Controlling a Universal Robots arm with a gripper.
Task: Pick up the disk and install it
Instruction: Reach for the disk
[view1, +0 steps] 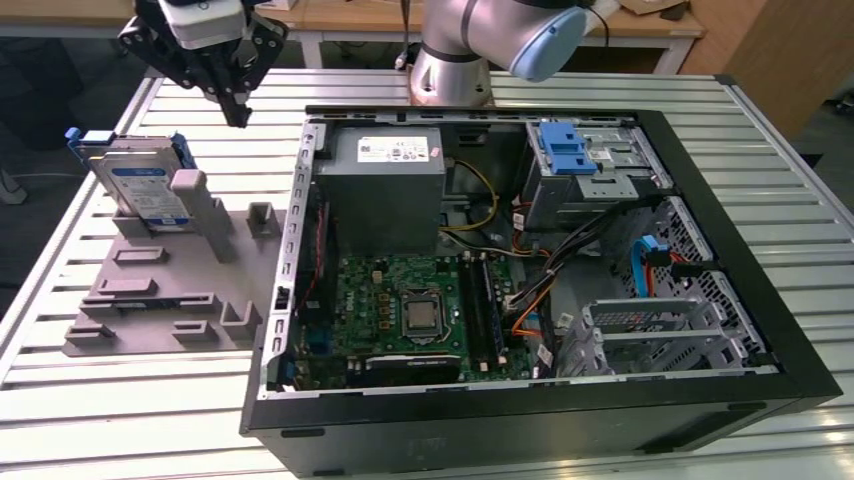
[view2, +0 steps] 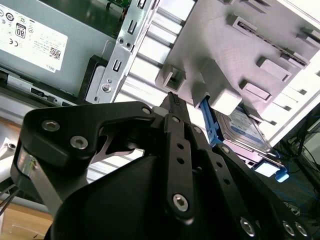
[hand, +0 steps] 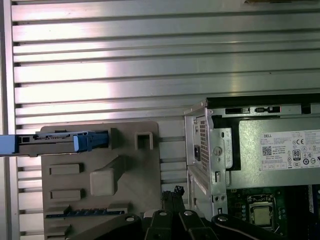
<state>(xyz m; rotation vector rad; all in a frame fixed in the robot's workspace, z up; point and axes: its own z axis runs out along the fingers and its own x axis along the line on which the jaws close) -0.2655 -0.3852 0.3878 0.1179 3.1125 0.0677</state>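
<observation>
Judging by the layout, no step is complete. On the table (view1: 781, 200) the computer case (view1: 534, 425) lies open. Grey holder (view1: 147, 290) sits at the exterior view's left of it, with the disk (view1: 140, 190) standing on edge in it, ungripped. Gripper (view1: 240, 108) hangs above, clear of it, jaws pressed together, empty. Pick-up and installation remain.

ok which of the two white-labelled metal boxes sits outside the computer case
The disk, standing on edge in the grey fixture at the exterior view's left, blue carrier around it. The power supply box sits inside the case.
</observation>
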